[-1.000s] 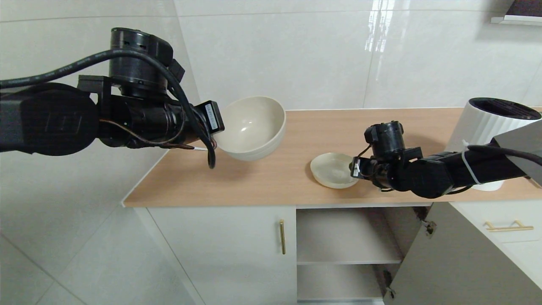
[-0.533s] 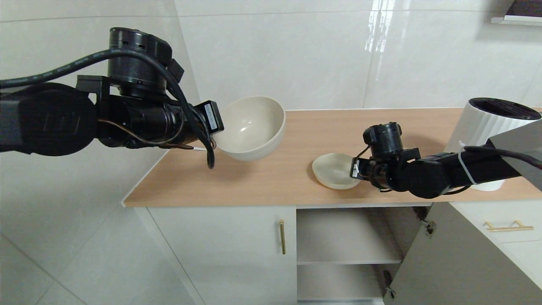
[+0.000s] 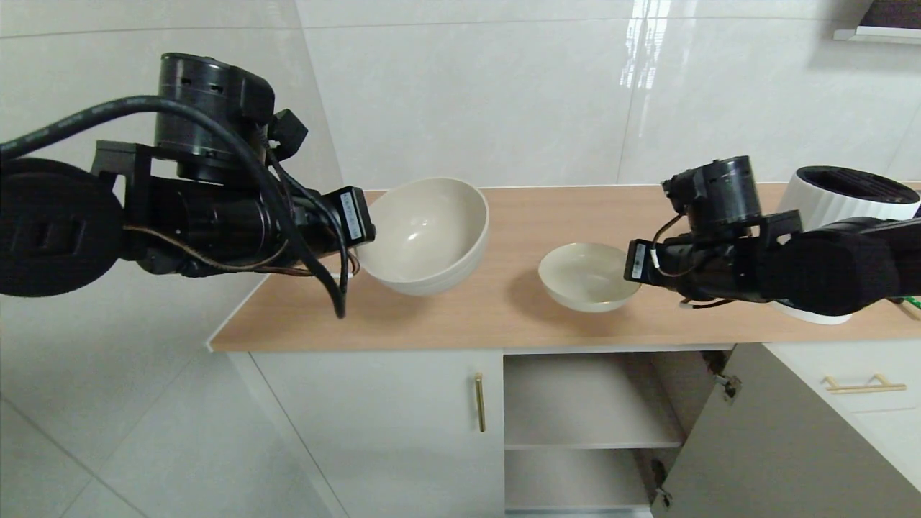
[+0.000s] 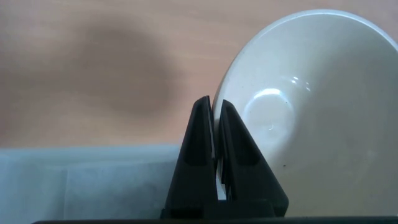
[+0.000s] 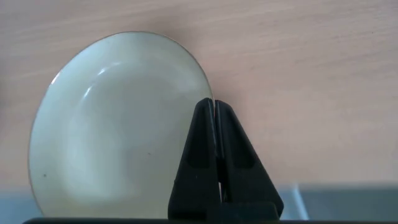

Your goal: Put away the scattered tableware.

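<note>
Head view: left gripper (image 4: pixel 215 111) is clamped on the large bowl's (image 3: pixel 428 234) rim and right gripper (image 5: pixel 213 107) on the small bowl's (image 3: pixel 584 275), both above the counter (image 3: pixel 496 320). Carrying each level past the counter edge looks the safest route to the cabinet shelf (image 3: pixel 583 406) below.

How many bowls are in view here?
2. The large bowl hangs from the left gripper over the counter near its left end; the small bowl is gripped at its rim by the right gripper, mid-counter.
</note>
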